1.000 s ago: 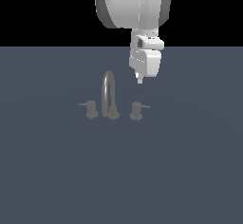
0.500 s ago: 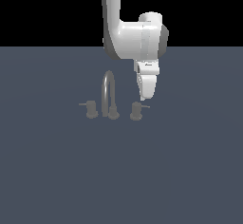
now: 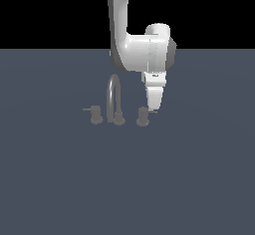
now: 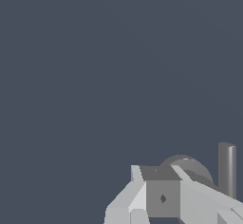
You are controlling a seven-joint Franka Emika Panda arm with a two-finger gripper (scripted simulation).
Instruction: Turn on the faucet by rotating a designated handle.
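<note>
A small grey faucet is seen standing on a flat slate-blue surface, with a tall arched spout flanked by two stubby knobs. The designated handle, the knob toward the exterior view's right, is shown with its thin lever still visible just below the white gripper's tip. Over the last second the arm has been lowered and swung in: the gripper, previously hanging above and to the exterior view's right of the knob, is now brought down so its tip sits just beside the knob where the lever projects. In the wrist view the knob's rounded top is partly covered by the gripper's pale fingers, and a dark upright rod is seen close by. The fingers appear drawn close together with nothing clasped, though whether the lever is already touched cannot be told. The approach is judged nearly finished, with the turning push on the lever not yet made.
</note>
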